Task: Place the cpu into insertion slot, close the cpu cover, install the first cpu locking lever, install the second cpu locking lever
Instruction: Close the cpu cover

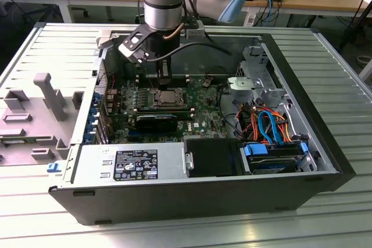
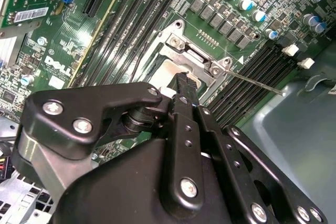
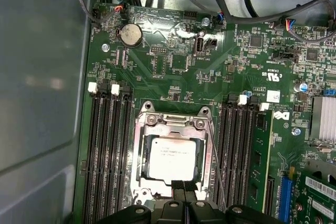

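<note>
Bright overhead light glares off the ribbed table [image 1: 232, 233] at the exterior view's bottom, the green board [image 3: 173, 72] and the cpu [image 3: 170, 156].

A silver-grey chip [image 3: 172, 157] lies flat on the green circuit board [image 3: 173, 77], framed by the square window of a metal cover [image 3: 173, 125] that lies down over its edges. The hand [image 3: 184, 184], its two black fingers pressed together, sits at one edge of the chip, and a thin wire lever [image 3: 215, 156] runs between the cover and a bank of black memory slots [image 3: 239, 150]. Farther up the board sit a round coin battery [image 3: 131, 34] and black cables [image 3: 231, 3].
</note>
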{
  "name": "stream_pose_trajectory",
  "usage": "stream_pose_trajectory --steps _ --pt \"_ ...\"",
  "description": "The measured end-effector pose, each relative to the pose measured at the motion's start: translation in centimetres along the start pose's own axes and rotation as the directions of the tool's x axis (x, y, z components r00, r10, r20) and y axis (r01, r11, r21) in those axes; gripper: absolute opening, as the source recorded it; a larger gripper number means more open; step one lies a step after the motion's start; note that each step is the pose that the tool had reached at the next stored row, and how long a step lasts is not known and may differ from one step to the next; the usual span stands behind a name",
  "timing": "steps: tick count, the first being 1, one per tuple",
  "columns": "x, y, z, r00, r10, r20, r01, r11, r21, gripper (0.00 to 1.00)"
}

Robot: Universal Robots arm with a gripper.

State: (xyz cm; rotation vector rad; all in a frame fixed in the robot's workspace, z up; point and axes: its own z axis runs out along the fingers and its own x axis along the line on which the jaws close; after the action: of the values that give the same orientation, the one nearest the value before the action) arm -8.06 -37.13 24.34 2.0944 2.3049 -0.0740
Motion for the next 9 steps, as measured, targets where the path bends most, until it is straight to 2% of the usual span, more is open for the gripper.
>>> stream_pose_trajectory --steps 9 --pt "0.04 -0.37 0.07 1.0 0.0 0.0 0.0 1.0 0.0 0.11"
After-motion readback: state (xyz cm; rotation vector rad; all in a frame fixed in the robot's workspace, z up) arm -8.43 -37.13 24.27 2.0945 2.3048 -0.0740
